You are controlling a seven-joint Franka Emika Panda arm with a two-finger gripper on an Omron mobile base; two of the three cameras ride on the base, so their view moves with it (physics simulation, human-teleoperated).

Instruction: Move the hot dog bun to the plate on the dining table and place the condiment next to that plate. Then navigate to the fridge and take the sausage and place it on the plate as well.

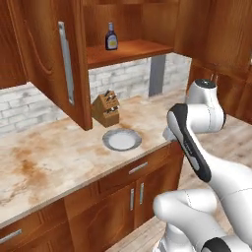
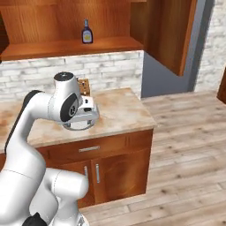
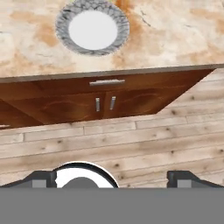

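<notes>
The condiment [image 1: 111,37] [image 2: 87,32], a dark bottle with a dark cap and yellowish label, stands upright on an open wooden shelf above the counter. My gripper [image 3: 113,179] is open with nothing between its fingertips [image 3: 43,179]. It points down at the wooden floor in front of the counter's edge, well below the bottle. In the right base view the white hand [image 2: 86,110] sits just over the counter's front part. The hot dog bun, the plate, the dining table, the fridge and the sausage are out of view.
A grey-rimmed whitish plate [image 1: 121,140] [image 3: 92,27] lies on the stained marble counter [image 1: 59,157]. A knife block [image 1: 106,108] stands behind it. An open cabinet door [image 1: 64,64] juts out at the left. Wooden floor [image 2: 185,154] spreads to the right.
</notes>
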